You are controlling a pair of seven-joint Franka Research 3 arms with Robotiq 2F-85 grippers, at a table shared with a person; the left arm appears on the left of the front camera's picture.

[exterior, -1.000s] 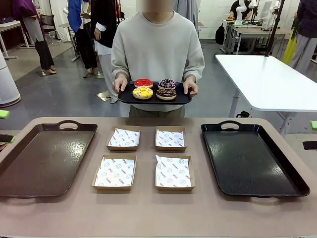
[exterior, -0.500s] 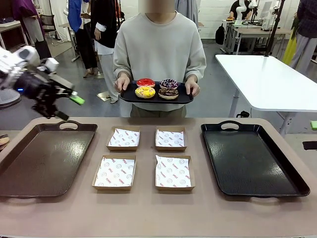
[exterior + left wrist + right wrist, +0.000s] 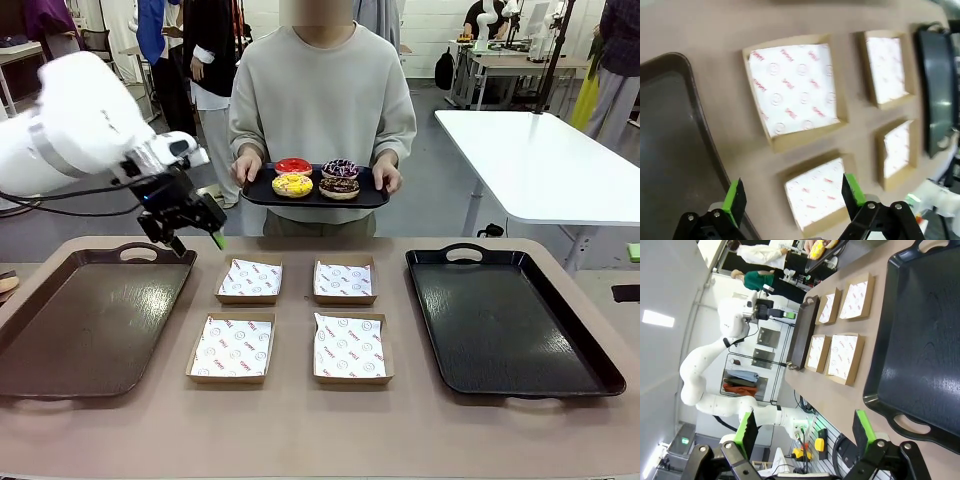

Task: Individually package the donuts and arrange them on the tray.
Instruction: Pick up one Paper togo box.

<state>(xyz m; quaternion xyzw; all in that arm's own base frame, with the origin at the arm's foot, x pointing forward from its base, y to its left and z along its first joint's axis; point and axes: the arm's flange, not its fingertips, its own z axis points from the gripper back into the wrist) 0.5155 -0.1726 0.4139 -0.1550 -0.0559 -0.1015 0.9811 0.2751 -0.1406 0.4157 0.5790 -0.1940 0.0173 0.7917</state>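
The person at the far side holds a small black serving tray (image 3: pixel 372 198) with both hands. On it sit the donuts: red (image 3: pixel 292 166), yellow (image 3: pixel 292 185), purple-sprinkled (image 3: pixel 340 168) and dark chocolate (image 3: pixel 338 187). My left gripper (image 3: pixel 195 238) hangs open above the far right corner of the brown tray (image 3: pixel 90 315), short of the donuts. In the left wrist view this gripper (image 3: pixel 794 197) is open over the cardboard boxes (image 3: pixel 795 90) with nothing between its fingers. My right gripper (image 3: pixel 805 430) is open and empty beside the black tray (image 3: pixel 920 340).
Four shallow cardboard boxes lined with printed paper stand in the middle of the table: far left (image 3: pixel 250 278), far right (image 3: pixel 343 280), near left (image 3: pixel 231 348), near right (image 3: pixel 349 348). A large black tray (image 3: pixel 505 320) lies on the right. People stand farther back.
My left arm has swung in from the left and its open gripper has come down toward the brown tray's far right corner. The person still holds the donuts.
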